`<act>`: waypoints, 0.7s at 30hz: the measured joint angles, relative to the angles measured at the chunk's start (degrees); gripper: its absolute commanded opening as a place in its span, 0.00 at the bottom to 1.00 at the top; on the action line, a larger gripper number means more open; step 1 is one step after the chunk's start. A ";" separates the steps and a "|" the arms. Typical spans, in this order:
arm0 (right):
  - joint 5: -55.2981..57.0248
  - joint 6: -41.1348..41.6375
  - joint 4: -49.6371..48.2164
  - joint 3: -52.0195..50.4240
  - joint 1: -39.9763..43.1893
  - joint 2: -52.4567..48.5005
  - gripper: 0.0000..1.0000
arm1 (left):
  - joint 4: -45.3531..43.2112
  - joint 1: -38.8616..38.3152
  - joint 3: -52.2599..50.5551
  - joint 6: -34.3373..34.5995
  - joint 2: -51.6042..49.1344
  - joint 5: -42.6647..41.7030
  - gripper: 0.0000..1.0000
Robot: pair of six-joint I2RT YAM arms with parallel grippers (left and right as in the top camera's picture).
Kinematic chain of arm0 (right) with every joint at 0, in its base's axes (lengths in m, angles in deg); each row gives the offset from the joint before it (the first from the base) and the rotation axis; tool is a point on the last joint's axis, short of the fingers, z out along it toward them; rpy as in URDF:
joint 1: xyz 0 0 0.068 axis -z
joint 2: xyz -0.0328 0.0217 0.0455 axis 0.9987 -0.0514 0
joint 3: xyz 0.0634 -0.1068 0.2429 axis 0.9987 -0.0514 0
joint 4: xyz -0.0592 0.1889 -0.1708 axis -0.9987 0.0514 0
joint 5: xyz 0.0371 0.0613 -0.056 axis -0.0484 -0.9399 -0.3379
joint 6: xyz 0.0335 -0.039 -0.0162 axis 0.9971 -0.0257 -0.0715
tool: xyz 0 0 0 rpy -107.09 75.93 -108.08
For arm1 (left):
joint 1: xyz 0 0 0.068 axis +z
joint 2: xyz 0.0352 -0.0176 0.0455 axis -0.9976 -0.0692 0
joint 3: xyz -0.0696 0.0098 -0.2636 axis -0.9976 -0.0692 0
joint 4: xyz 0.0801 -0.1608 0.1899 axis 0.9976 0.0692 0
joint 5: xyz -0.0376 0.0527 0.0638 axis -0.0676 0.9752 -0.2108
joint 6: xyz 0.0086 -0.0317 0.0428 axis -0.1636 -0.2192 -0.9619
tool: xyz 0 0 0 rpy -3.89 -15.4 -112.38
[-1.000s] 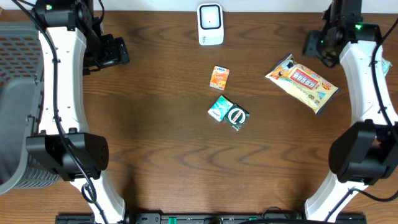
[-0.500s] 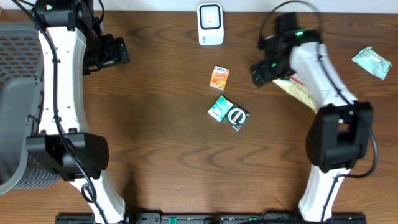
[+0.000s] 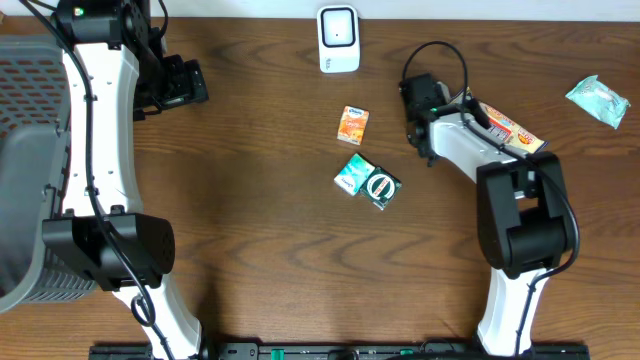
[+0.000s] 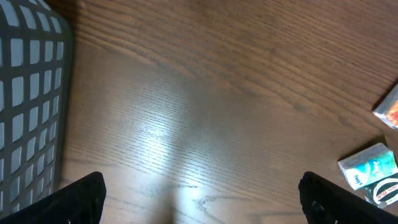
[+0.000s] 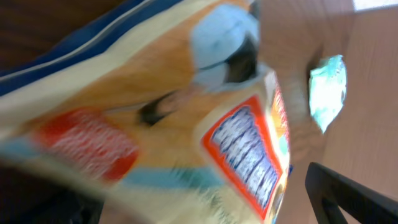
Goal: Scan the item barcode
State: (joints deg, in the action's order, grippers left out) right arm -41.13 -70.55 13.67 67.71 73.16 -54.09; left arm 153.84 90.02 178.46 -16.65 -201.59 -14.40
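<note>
The table holds 3 small boxes near the middle: 1 orange box (image 3: 352,124), 1 teal box (image 3: 352,174) and 1 dark green box (image 3: 381,187). To the right are 1 snack bag (image 3: 515,130) and 1 teal packet (image 3: 598,100). There is 1 white scanner (image 3: 338,38) at the far edge and 1 grey basket (image 3: 25,80) on the left.

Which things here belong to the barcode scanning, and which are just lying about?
In the job: white scanner; snack bag, likely the item, filling the right wrist view.
Lying about: orange box; teal box; dark round-logo packet; teal wrapper; grey basket.
</note>
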 measured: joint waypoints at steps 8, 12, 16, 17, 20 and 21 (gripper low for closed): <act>-11.10 -5.07 -5.46 -1.95 8.07 1.33 0.35 | -0.02 0.00 0.00 0.00 0.00 0.02 0.98; -15.37 -4.00 -4.83 -2.71 10.47 1.29 0.01 | 0.00 0.00 0.00 0.00 0.00 0.00 0.98; -17.88 0.57 -1.16 -0.94 11.43 1.62 0.01 | 0.00 0.00 0.00 0.00 0.00 0.00 0.98; -19.08 1.07 -0.02 -0.26 11.50 1.62 0.01 | 0.00 0.00 0.00 0.00 0.00 0.00 0.98; -27.04 3.56 7.50 3.65 11.52 1.90 0.01 | 0.00 0.00 0.00 0.00 0.00 0.00 0.98; -30.47 4.39 10.08 5.35 11.50 1.90 0.01 | -0.02 0.00 0.00 0.00 0.00 0.00 0.98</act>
State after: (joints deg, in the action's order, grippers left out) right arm -71.60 -66.15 23.74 73.06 84.66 -52.19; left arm 153.82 90.02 178.46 -16.65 -201.59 -14.40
